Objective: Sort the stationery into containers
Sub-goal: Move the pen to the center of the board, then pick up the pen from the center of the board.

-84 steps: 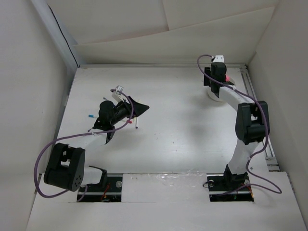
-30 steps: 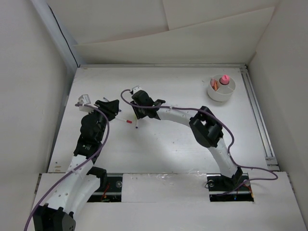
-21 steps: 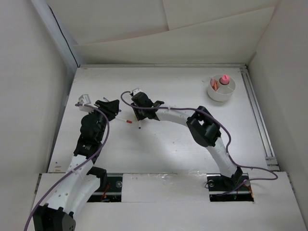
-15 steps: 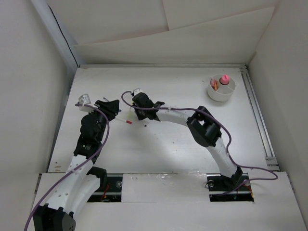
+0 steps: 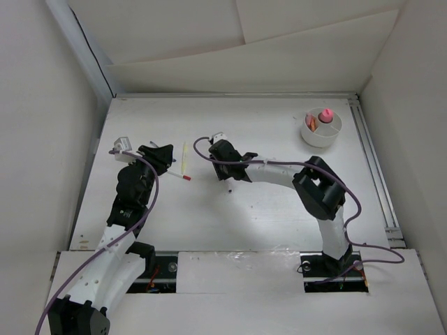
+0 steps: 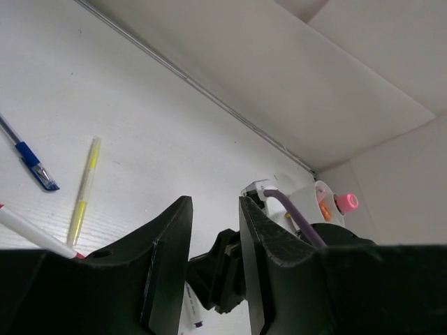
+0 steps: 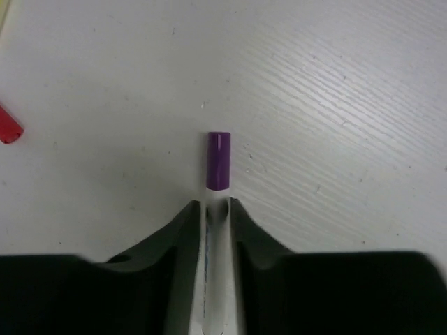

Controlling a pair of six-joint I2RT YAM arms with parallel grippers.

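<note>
purple-capped pen: pinched in the right fingers, mid-bench, well apart from the cup
left fingers: narrow gap, nothing in it
done: pink-capped tube, orange piece in cup
to go: yellow pen, blue pen, red-tipped pen

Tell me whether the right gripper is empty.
No, the right gripper is clamped on a purple-capped pen, as the right wrist view shows.

A round white divided cup stands far right, holding a pink-capped tube beside an orange piece. A yellow pen, blue pen and red-tipped white pen lie flat at left. A purple-capped white pen is pinched in the right gripper.
</note>
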